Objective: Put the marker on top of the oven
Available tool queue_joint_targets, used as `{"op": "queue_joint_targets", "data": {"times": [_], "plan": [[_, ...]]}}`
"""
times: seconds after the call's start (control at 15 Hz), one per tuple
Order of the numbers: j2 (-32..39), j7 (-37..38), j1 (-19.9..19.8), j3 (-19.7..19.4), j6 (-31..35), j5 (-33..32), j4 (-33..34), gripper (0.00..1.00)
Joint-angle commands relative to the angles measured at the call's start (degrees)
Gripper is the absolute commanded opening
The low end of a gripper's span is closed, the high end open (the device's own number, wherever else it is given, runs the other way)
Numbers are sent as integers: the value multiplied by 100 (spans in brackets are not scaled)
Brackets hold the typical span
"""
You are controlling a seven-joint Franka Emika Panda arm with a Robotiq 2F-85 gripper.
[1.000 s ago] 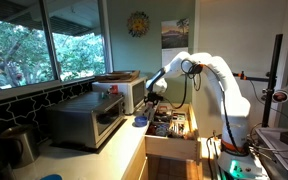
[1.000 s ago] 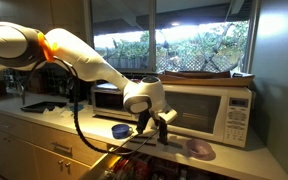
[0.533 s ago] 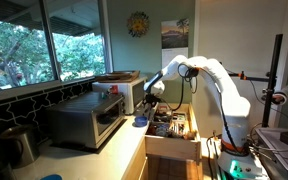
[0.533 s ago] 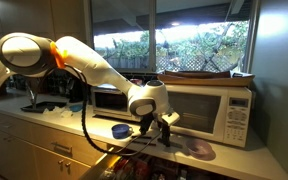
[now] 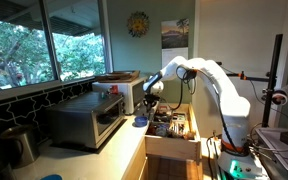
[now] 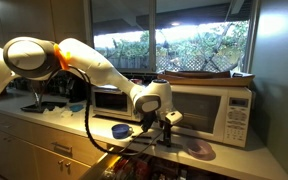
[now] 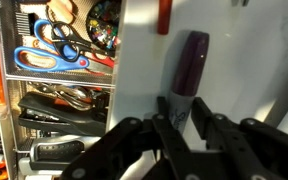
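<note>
In the wrist view a marker (image 7: 189, 65) with a dark purple cap and a white barrel lies on the white countertop (image 7: 234, 60). My gripper (image 7: 181, 106) is down over the barrel end, its fingers (image 7: 165, 104) on both sides of the marker. In both exterior views the gripper (image 5: 149, 103) (image 6: 155, 128) hangs low over the counter in front of the white microwave (image 6: 212, 110). The silver-grey oven (image 5: 84, 121) with its dark glass door stands further along the counter, and a small red object is on its top. The arm partly hides the oven (image 6: 106, 98) in an exterior view.
An open drawer (image 5: 170, 128) full of tools sits below the counter edge, with scissors (image 7: 46, 55) showing in it. A blue dish (image 6: 121, 130) and a pink bowl (image 6: 197, 148) lie on the counter near the gripper. A flat tray lies on top of the microwave (image 5: 126, 90).
The arm has reached a little further over the counter, and the jaws have closed in on the marker.
</note>
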Motion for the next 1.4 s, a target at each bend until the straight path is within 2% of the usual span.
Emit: {"op": "queue_joint_targets", "data": {"times": [0.0, 0.07, 0.2, 0.4, 0.6, 0.87, 1.07, 1.2, 1.33], "plan": [[180, 283, 78, -160, -376, -272, 258, 2], [180, 307, 77, -168, -422, -300, 270, 6], [51, 293, 121, -210, -487, -426, 152, 6], [-555, -3, 277, -315, -511, -819, -482, 6], [-1533, -948, 177, -115, -808, -905, -1349, 6], [-2706, -1896, 282, -85, -1513, -1160, -2123, 6], [-3667, -2399, 450, 57, -1694, -1442, -2635, 6], [-4234, -2633, 603, 243, -1629, -1330, -2875, 6], [-4687, -2853, 814, 423, -1738, -856, -2966, 6]]}}
